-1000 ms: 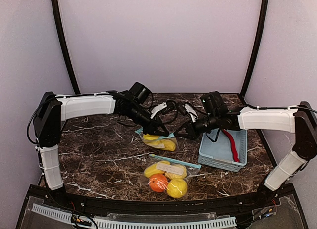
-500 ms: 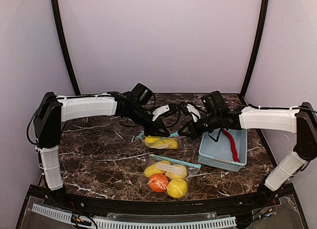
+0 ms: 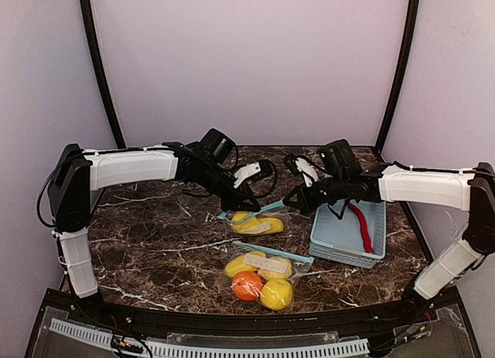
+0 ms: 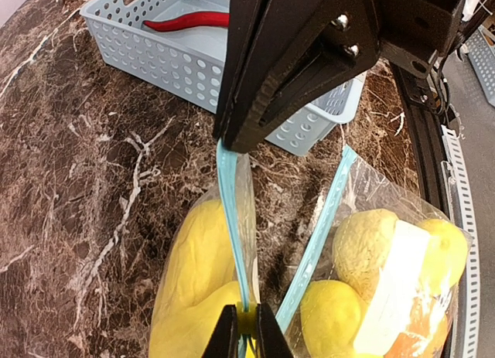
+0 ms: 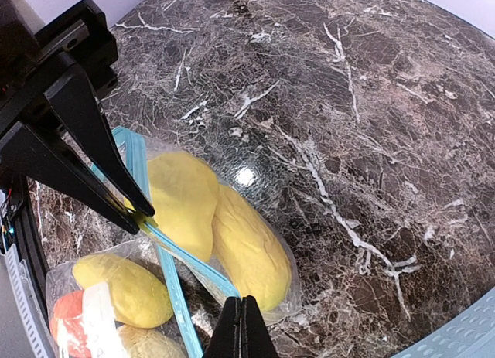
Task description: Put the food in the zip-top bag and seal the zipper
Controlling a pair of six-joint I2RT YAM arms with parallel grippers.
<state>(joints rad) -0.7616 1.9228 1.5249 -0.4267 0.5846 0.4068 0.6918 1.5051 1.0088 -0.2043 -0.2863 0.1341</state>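
Note:
A zip-top bag point(image 3: 257, 223) holding two yellow foods point(image 5: 251, 246) hangs stretched between my two grippers just above the table. My left gripper point(image 4: 247, 311) is shut on one end of its blue zipper point(image 4: 232, 219), with a small yellow piece in the jaws. My right gripper point(image 5: 241, 300) is shut on the zipper's other end. In the top view the left gripper point(image 3: 241, 206) and right gripper point(image 3: 289, 205) face each other over this bag. A second bag point(image 3: 263, 277) with yellow foods and an orange point(image 3: 247, 286) lies nearer. A red chili point(image 3: 360, 226) lies in the basket.
The pale blue slatted basket point(image 3: 329, 238) stands right of the bags, under my right arm. The second bag's blue zipper strip point(image 4: 313, 242) lies close beside the held bag. Dark marble table point(image 3: 155, 234) extends to the left.
The two grippers have drawn apart, the right one shifting rightward, and the zipper now runs taut between them. The bag has shifted slightly to the right.

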